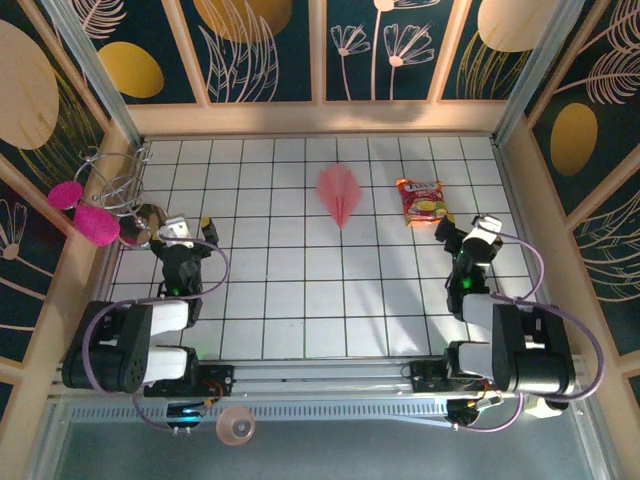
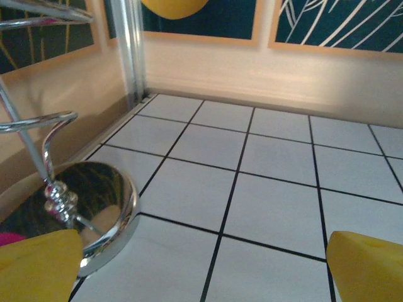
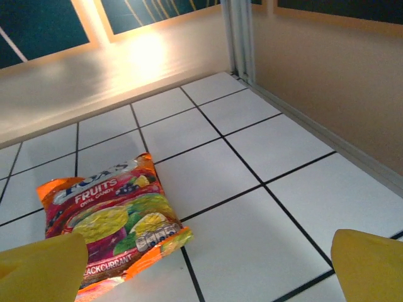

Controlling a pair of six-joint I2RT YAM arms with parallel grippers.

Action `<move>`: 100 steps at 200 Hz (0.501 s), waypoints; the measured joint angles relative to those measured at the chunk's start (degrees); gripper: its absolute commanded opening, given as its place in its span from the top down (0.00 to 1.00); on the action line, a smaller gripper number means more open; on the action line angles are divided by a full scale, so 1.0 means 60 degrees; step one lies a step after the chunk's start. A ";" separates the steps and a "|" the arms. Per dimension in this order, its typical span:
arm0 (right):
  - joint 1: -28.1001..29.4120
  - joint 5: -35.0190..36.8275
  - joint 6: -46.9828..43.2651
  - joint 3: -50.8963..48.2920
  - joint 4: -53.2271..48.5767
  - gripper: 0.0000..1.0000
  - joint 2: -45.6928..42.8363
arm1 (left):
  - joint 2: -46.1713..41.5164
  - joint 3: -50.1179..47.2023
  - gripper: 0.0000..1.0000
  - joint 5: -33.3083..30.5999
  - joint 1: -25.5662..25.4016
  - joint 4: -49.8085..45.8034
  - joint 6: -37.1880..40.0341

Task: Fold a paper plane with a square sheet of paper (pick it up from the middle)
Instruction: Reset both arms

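Observation:
The square sheet of paper lies folded into a salmon-pink paper plane (image 1: 339, 193), a kite-like shape with a central ridge and its sharp tip toward the arms. It rests flat on the tiled floor at the far middle, with nothing touching it. My left gripper (image 1: 190, 228) stands open near the left wall, well left of the plane. In the left wrist view its yellow fingertips (image 2: 38, 267) frame bare tiles, with the left gripper (image 2: 204, 277) empty. My right gripper (image 1: 467, 228) is open at the right, and in its wrist view the right gripper (image 3: 204, 274) holds nothing.
A red-and-yellow snack packet (image 1: 422, 200) lies right of the plane, just ahead of the right gripper's left fingertip (image 3: 38, 267). A chrome wire stand (image 2: 94, 207) with magenta discs (image 1: 97, 224) stands by the left wall. Walls bound the floor on three sides.

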 measured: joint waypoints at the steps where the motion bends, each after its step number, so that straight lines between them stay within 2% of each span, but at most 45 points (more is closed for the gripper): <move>1: 0.0000 -0.0007 -0.0007 -0.0004 0.0036 0.02 0.0026 | 0.0011 0.0000 0.01 0.0022 0.0011 0.0015 0.0004; 42: -0.0127 -0.0758 -0.0211 -0.0025 0.1264 0.01 0.0962 | 0.0892 0.0113 0.01 0.1341 0.0747 0.0914 0.0055; 100: -0.0248 -0.1413 -0.0382 -0.0033 0.2670 0.01 0.2091 | 0.1887 0.0117 0.01 0.1934 0.0823 0.1923 0.0051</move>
